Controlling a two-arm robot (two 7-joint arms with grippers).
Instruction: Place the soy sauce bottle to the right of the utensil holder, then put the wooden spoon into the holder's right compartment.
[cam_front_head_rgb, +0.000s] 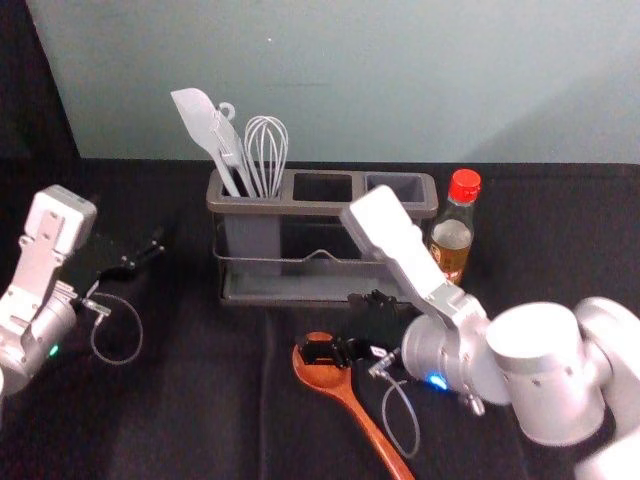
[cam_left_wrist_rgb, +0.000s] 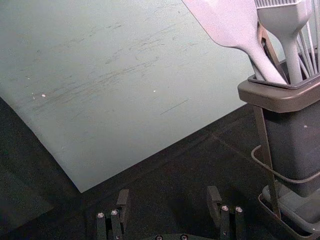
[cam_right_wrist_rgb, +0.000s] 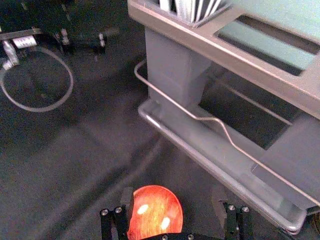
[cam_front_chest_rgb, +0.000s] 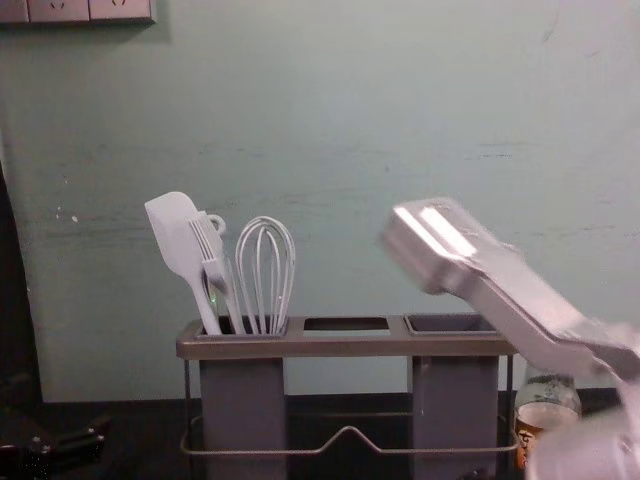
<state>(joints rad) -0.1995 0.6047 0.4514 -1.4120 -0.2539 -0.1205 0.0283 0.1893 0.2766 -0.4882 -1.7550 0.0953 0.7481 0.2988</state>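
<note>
The soy sauce bottle (cam_front_head_rgb: 452, 240), red-capped, stands upright just right of the utensil holder (cam_front_head_rgb: 270, 285); the chest view shows the bottle (cam_front_chest_rgb: 545, 412) partly behind my right arm. On the cloth in front of the holder lies the wooden spoon (cam_front_head_rgb: 350, 400), its bowl towards the holder. My right gripper (cam_front_head_rgb: 332, 325) is over the bowl end, open; in its wrist view the spoon's bowl (cam_right_wrist_rgb: 156, 212) appears between the open fingers of the right gripper (cam_right_wrist_rgb: 172, 200), nearer one of them. The left gripper (cam_front_head_rgb: 148, 258) is idle left of the holder, open (cam_left_wrist_rgb: 168, 195).
A white spatula (cam_front_chest_rgb: 175, 235), a brush (cam_front_chest_rgb: 215, 262) and a whisk (cam_front_chest_rgb: 266, 270) stand in the holder's left compartment. Its middle opening (cam_front_head_rgb: 322, 187) and right compartment (cam_front_head_rgb: 400, 186) hold no utensils. A pale wall (cam_front_head_rgb: 350, 80) rises behind the dark-covered table (cam_front_head_rgb: 180, 420).
</note>
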